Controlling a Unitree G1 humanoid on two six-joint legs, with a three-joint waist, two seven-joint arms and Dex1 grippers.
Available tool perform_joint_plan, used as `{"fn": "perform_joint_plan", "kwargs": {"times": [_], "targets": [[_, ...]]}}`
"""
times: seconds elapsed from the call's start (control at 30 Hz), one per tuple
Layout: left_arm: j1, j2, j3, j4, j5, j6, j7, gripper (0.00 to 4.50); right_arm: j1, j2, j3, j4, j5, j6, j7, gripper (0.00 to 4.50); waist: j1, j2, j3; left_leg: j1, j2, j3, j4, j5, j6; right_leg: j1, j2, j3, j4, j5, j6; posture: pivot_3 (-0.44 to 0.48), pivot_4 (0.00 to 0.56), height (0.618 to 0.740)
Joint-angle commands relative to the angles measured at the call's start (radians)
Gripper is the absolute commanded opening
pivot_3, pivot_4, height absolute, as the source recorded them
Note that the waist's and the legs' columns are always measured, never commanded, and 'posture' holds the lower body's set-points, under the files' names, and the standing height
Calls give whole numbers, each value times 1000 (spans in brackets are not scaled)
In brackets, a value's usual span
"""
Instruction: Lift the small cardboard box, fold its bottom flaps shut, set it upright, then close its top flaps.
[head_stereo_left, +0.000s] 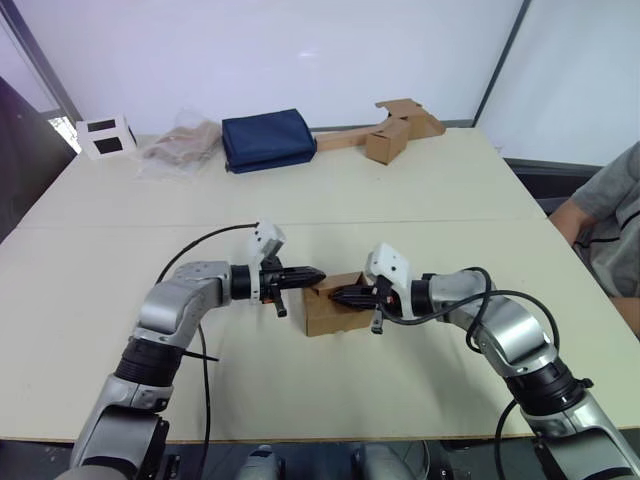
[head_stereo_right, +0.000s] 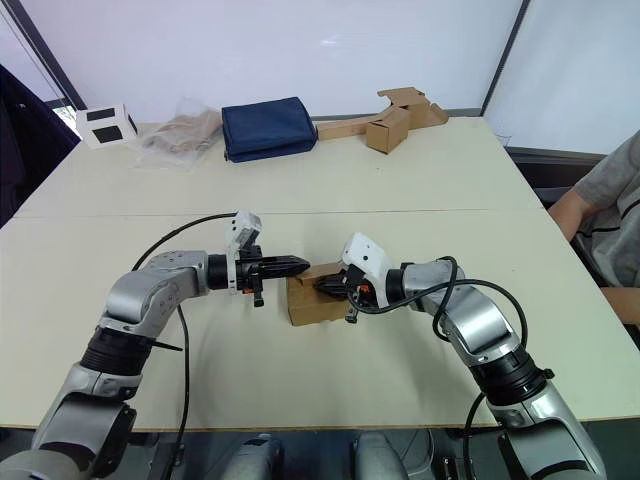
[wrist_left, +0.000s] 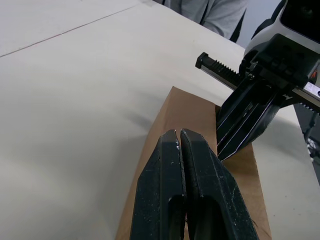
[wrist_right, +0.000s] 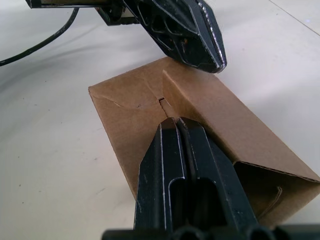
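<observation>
Both grippers sit at the small cardboard box (head_stereo_left: 330, 305), near the table's (head_stereo_left: 420, 190) front edge. Left gripper (head_stereo_left: 314, 274): fingers pressed together, nothing between them, tips over the box's upper left edge; contact can't be judged. Right gripper (head_stereo_left: 336, 295): fingers also pressed together, nothing pinched, tips lying on the box's upper face where its top flaps (wrist_right: 150, 95) meet. The two grippers point at each other, tips close. Box rests flat on the table, between the two arms.

Further back, well apart from the box: white box with black squares (head_stereo_left: 105, 137) at far left, crumpled clear plastic bag (head_stereo_left: 180, 147) beside it, folded navy cloth bag (head_stereo_left: 267, 139) mid-table, another small brown box with long cardboard strips (head_stereo_left: 385, 130) far right. Person's arm in a grey sleeve (head_stereo_left: 605, 200) at the table's right edge.
</observation>
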Motion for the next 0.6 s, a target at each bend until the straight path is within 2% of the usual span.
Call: {"fn": "perform_joint_plan", "kwargs": {"times": [0.03, 0.47, 0.6], "targets": [[-11, 32, -52, -36, 54, -60, -31, 84, 8, -21, -18, -29, 16, 31, 18, 0, 0, 0, 0, 0, 0, 0, 0, 0, 0, 0, 0, 0, 0, 0, 0, 0, 150, 740], [-3, 51, -79, -28, 105, -118, -54, 84, 0, -69, -155, -89, 152, 142, 45, 0, 0, 0, 0, 0, 0, 0, 0, 0, 0, 0, 0, 0, -1, 0, 0, 0, 150, 740], [-26, 29, -15, -53, 30, -63, -39, 84, -9, -60, -183, -71, 154, 134, 24, 0, 0, 0, 0, 0, 0, 0, 0, 0, 0, 0, 0, 0, -1, 0, 0, 0, 150, 740]]}}
